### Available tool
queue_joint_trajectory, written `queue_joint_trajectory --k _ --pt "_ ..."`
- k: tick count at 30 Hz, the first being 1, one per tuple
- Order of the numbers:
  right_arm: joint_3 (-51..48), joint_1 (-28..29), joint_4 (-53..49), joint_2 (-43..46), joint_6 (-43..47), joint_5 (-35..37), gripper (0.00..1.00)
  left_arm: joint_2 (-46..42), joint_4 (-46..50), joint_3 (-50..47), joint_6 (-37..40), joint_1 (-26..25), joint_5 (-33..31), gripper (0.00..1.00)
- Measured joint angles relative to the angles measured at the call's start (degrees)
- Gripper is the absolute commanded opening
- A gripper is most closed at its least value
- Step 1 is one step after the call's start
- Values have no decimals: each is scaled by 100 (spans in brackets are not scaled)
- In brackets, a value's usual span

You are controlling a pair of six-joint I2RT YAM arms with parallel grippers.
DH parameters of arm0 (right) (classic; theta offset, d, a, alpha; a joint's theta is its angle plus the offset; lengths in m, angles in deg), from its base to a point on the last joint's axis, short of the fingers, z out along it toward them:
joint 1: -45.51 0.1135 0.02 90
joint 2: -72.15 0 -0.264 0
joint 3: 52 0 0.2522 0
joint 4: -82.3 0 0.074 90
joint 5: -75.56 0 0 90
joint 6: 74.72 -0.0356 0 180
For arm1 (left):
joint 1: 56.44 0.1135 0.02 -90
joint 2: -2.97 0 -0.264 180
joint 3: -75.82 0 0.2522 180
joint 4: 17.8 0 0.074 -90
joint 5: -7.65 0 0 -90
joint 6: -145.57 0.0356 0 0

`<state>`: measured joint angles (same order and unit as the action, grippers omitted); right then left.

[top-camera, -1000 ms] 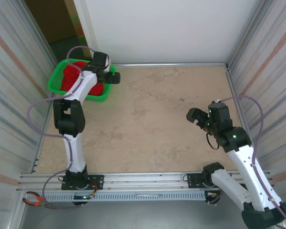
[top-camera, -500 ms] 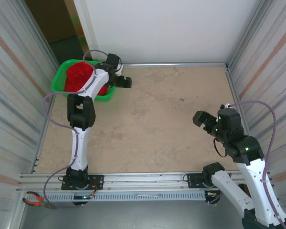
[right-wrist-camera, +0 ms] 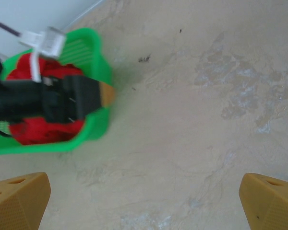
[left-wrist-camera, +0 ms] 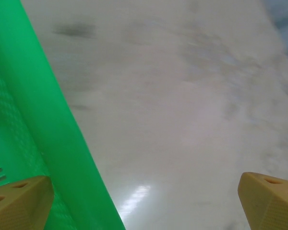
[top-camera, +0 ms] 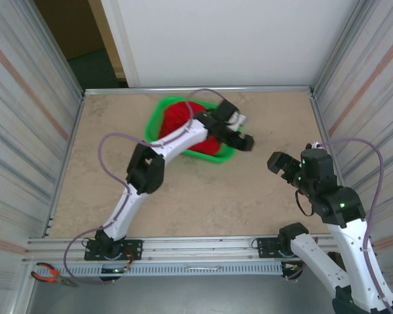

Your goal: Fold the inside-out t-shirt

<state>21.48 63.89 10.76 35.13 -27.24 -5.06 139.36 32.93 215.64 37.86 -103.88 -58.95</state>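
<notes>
We saw the inside-out t-shirt (top-camera: 182,119) bunched in the green mesh basket (top-camera: 156,114) at the far centre of the desk (top-camera: 183,196). The left gripper (top-camera: 241,139) hung wide open over the basket's right rim, holding nothing. The right gripper (top-camera: 280,163), equally wide and empty, hovered nearby above bare desk.

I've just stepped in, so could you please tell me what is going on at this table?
The left hand, open, reaches across the green basket, one finger on either side of its rim. The red t-shirt lies bunched inside, not yet taken out or folded. The right hand hovers open over the bare table, holding nothing.
</notes>
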Motion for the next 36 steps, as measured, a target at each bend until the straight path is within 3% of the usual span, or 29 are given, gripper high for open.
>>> queue_joint_trajectory --k 4,8,15,18,22,27,36 --pt "201 0 -72 7 -57 7 99 2 -140 302 -98 -627 258 99" --pt "254 -2 -87 -2 -57 46 99 -627 -422 -118 -236 -533 212 99" --pt "254 -2 -33 -369 -50 37 99 -3547 -1117 -2579 -793 297 -638 99" --pt "254 -9 81 -713 -26 -24 99 -4865 -1384 -3932 -1110 431 -973 99" --pt "254 -81 304 -1241 111 -262 99 -5775 -1676 -5484 -1447 474 -1220 99" --pt "249 -306 656 -1993 267 -686 99 -5493 -1893 -6564 -1766 498 -1276 99" --pt "-173 -728 981 -2402 334 -955 99 -3836 -2367 -5775 -1812 501 -1187 99"
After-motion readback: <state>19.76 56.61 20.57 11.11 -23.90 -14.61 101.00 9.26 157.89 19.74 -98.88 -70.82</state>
